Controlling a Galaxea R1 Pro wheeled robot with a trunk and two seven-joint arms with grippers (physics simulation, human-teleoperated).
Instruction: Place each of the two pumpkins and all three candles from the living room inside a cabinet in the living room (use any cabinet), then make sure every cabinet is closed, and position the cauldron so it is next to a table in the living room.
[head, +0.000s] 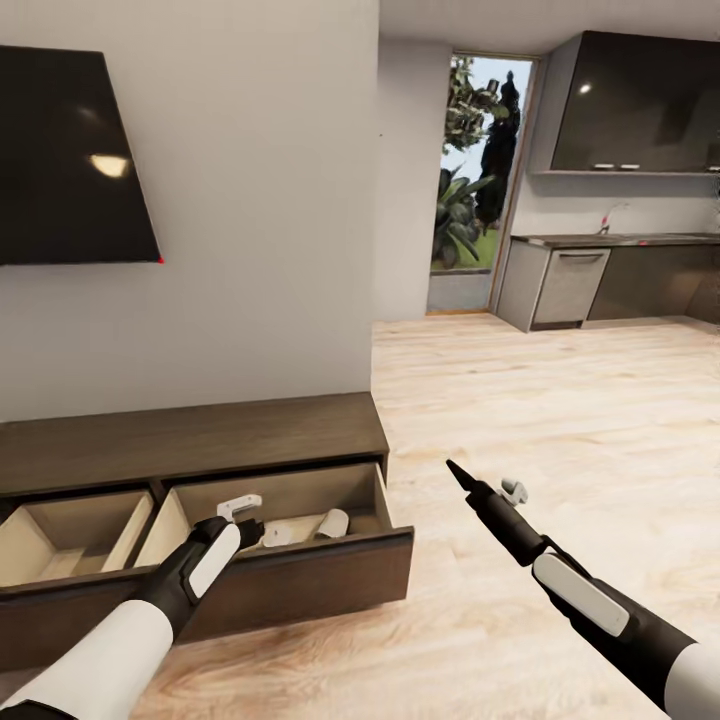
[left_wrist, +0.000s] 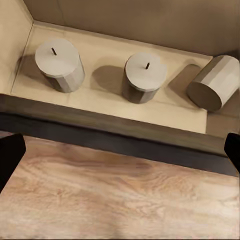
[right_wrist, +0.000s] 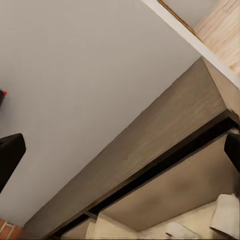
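Living room, pale wood floor, white wall with a dark TV mounted on it; grey kitchen units and a glazed door sit further back.

Cabinet is against the wall under the TV. Two drawers are pulled out: left drawer, nothing visible in the part I can see, and right drawer, pale wood inside.

All three candles are in the right drawer. Left wrist view: first candle upright in a corner of the drawer, second candle upright near the middle, third candle on its side by the far wall. None of them touch.

Left gripper hovers over the right drawer's front edge, above the candles. Fingers are spread wide: dark fingertips sit at opposite edges of its wrist view, with nothing between them.

Right gripper is out over the floor, to the right of the cabinet, well apart from it. Its wrist view looks at the cabinet top and the open drawer. Fingers are also spread wide, with nothing held.

No pumpkins, cauldron or table in any of the three views.
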